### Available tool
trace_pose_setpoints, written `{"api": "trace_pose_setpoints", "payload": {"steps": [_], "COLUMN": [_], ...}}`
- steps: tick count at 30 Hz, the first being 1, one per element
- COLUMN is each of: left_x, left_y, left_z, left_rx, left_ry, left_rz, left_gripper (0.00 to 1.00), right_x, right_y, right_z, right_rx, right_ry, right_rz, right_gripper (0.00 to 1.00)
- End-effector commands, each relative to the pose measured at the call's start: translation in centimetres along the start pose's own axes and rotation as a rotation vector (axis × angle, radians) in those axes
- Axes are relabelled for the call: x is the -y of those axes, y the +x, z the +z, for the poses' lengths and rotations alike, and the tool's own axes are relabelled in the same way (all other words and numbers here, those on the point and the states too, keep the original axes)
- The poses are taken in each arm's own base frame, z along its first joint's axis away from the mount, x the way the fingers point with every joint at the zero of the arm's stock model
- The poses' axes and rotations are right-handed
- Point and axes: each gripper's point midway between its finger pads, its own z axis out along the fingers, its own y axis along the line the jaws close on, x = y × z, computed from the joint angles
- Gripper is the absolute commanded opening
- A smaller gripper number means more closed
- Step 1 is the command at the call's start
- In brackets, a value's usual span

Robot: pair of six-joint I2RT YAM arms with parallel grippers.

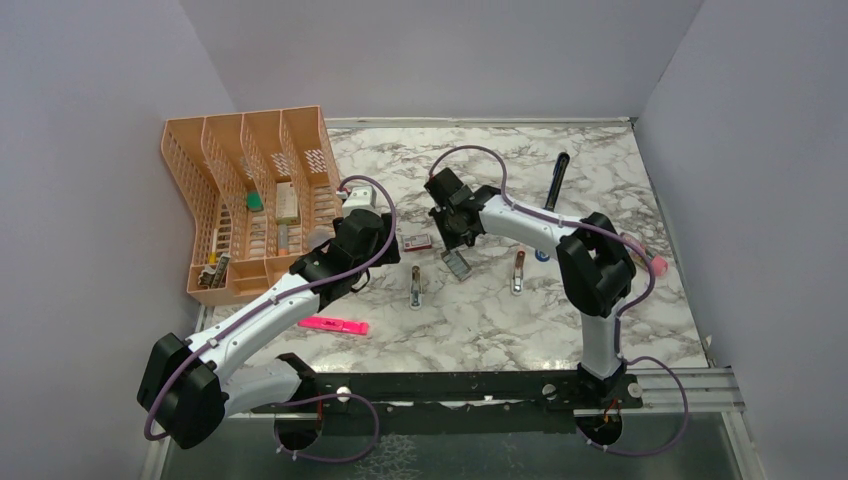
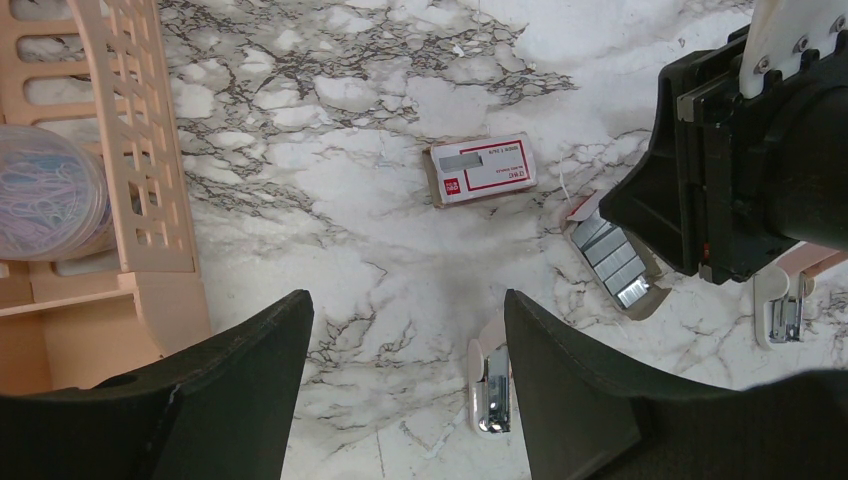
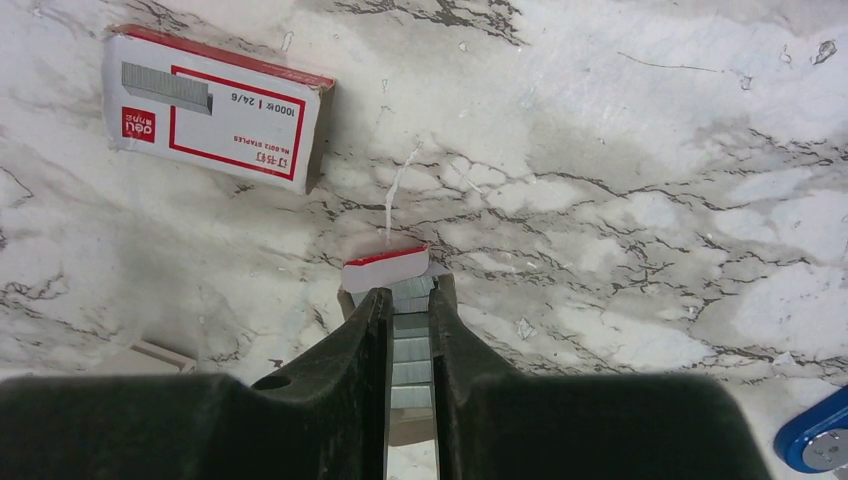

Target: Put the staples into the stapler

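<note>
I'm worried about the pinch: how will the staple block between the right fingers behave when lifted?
The staple block shows seams across it, so it may well snap into sections if bent. Its smooth metal sides probably slip easily in the right gripper, and it looks light.

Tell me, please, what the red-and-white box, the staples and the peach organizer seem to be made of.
The box looks like matte printed cardboard: flat folded faces, a brown raw edge. The staples look like bare metal: silvery-grey, dull shine, ridged strips. The organizer is probably moulded plastic: uniform peach colour, thin walls with a regular lattice of holes.
</note>
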Motion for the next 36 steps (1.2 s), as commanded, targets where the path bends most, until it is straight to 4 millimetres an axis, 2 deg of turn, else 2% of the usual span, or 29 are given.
{"api": "trace_pose_setpoints", "payload": {"steps": [1, 8, 12, 14, 21, 24, 29, 34, 36], "left_x": [-0.4, -0.4, -0.6, -0.8, -1.6, -1.7, -1.8, -1.8, -1.8], "left_y": [-0.5, -0.8, -1.0, -1.2, -1.9, -2.1, -2.1, -2.1, -2.0], "left_z": [0.0, -0.1, -0.2, -0.4, -1.1, -1.3, -1.4, -1.4, -1.4], "left_rx": [0.02, 0.028, 0.039, 0.048, 0.085, 0.096, 0.101, 0.098, 0.097], "left_ry": [-0.021, -0.021, -0.028, -0.036, -0.07, -0.074, -0.075, -0.072, -0.072], "left_rz": [-0.003, -0.005, -0.009, -0.016, -0.042, -0.05, -0.055, -0.054, -0.054], "left_gripper": [0.71, 0.71, 0.71, 0.71, 0.71, 0.71, 0.71, 0.71, 0.71], "right_x": [0.4, -1.5, -3.9, -4.4, -5.8, -5.9, -5.9, -5.9, -5.5], "right_y": [-0.3, 1.9, 4.7, 6.1, 10.5, 11.6, 12.6, 10.9, 10.2], "right_z": [-2.1, -3.7, -4.7, -5.0, -4.8, -4.4, -3.8, -4.4, -4.6], "right_rx": [-0.015, -0.061, -0.108, -0.133, -0.211, -0.232, -0.252, -0.188, -0.157], "right_ry": [0.005, -0.108, -0.148, -0.144, -0.156, -0.15, -0.126, -0.093, -0.051], "right_rz": [-0.02, -0.1, -0.176, -0.191, -0.224, -0.253, -0.284, -0.228, -0.175], "right_gripper": [0.21, 0.22, 0.23, 0.23, 0.24, 0.25, 0.28, 0.42, 0.45]}}
